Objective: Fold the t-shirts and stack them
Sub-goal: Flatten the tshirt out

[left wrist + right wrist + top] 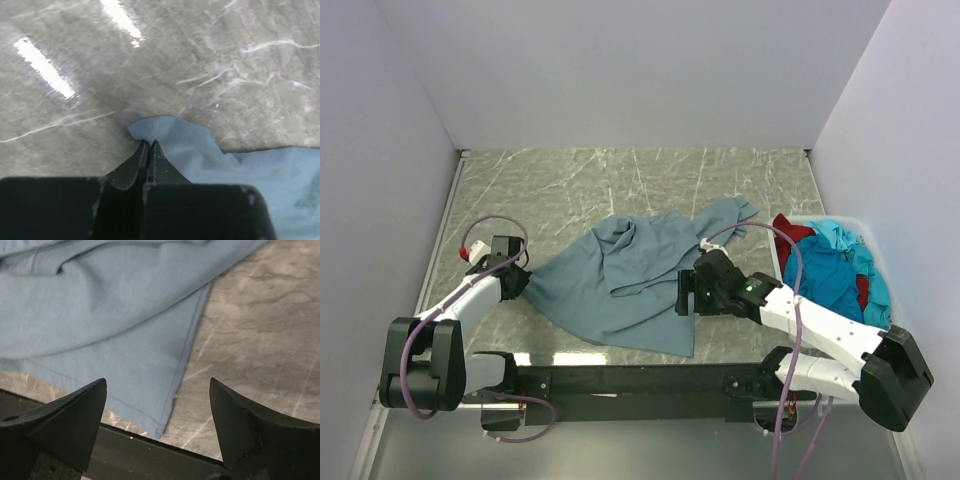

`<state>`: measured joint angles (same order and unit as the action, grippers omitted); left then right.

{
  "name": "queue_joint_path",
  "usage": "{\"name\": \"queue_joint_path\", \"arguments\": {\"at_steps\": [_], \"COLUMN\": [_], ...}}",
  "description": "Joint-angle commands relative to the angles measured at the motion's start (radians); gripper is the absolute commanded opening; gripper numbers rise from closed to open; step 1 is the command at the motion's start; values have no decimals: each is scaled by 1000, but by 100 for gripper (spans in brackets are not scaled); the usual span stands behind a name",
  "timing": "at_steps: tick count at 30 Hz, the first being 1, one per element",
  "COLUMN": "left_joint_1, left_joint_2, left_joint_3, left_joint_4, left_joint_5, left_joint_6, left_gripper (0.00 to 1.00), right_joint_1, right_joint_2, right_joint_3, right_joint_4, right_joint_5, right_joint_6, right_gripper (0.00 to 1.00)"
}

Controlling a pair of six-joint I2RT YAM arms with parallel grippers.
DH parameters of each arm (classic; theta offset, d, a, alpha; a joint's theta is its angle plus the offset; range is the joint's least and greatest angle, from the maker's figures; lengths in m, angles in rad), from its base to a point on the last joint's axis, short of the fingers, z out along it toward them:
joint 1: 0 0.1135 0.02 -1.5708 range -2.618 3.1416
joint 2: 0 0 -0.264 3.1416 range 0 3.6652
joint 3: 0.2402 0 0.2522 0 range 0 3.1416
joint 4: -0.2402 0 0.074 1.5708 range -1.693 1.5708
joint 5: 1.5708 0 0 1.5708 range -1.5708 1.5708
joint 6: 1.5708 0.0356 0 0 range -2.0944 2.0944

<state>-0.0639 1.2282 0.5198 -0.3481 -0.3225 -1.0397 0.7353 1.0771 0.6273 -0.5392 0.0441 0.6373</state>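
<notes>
The grey-blue t-shirt (625, 275) lies crumpled and partly spread in the middle of the marble table. My left gripper (523, 284) is shut on its left corner (157, 131), low over the table. My right gripper (684, 296) is open and empty, hovering above the shirt's near right corner (165, 427); the hem runs between the jaws. The turquoise-blue t-shirt (830, 275) and the dark red t-shirt (788, 230) lie bunched in the white bin at the right.
The white plastic bin (868, 226) stands at the table's right edge. A black bar (640, 380) runs along the near edge, also in the right wrist view (150, 452). White walls close in the back and both sides.
</notes>
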Motion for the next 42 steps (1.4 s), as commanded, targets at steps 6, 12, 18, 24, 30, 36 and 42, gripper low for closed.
{"name": "queue_joint_path", "arguments": {"at_steps": [6,12,18,24,30,36,42], "left_joint_1": [3,3,3,3,3,3,1], "left_joint_2": [-88,-162,-177,-211,-256,-288,-257], "left_joint_3": [-64,-81,-87,-101,-118,-103,6], "left_joint_4": [34,24,40,34,31,20,99], "left_joint_5": [63,76,100,82,65,69,163], "left_joint_6": [52,46,47,27,9,10,55], "left_gripper": [0,0,1,1,1,1,1], "right_joint_1": [185,314,351,361,377,375,178], "right_joint_2": [-29,64,102,159,210,199,124], "right_joint_3": [-8,-3,-31,-66,-60,-11,152], "right_joint_4": [-25,-59,-85,24,-14,-82,-27], "right_joint_5": [0,65,82,24,68,176,310], "right_joint_6": [-15,116,180,197,239,263,120], "right_gripper": [87,85,84,77,40,0,0]}}
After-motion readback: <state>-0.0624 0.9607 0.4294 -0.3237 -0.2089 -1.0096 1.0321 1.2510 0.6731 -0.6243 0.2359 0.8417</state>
